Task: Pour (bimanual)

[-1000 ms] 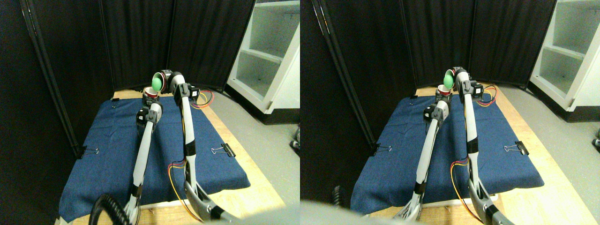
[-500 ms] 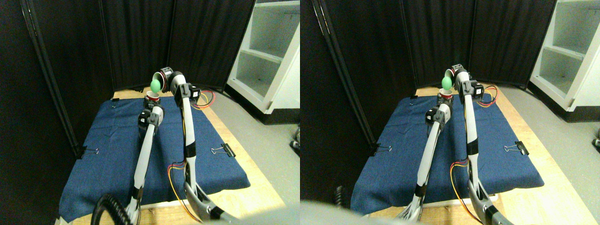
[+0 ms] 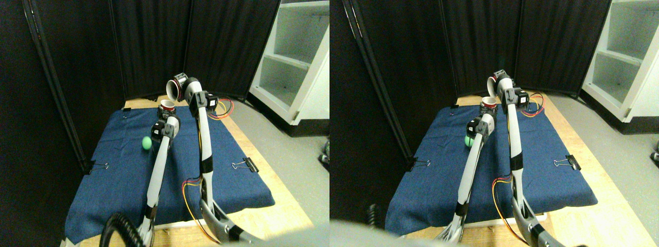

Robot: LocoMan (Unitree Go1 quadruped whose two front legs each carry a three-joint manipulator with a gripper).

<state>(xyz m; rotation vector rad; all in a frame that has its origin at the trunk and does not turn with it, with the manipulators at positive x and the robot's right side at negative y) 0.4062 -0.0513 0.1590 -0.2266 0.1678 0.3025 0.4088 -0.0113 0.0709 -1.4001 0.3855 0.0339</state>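
Here, 2 pale arms rise over a blue cloth (image 3: pixel 118 170) spread on a wooden counter (image 3: pixel 273 216). The right hand (image 3: pixel 177 87) holds a red-rimmed cup (image 3: pixel 172 89) tipped on its side, its white mouth facing left and down. Just below and left of it, the left hand (image 3: pixel 166 112) holds a second cup (image 3: pixel 166 106) upright, rim up. A green ball (image 3: pixel 147 143) lies on the cloth, below and to the left of the left hand, close beside that arm and clear of both cups. 3 binder clips (image 3: pixel 246 164) pin the cloth's edges. Black curtains (image 3: pixel 149 46) hang behind; a white shelf (image 3: pixel 296 56) stands to the right.
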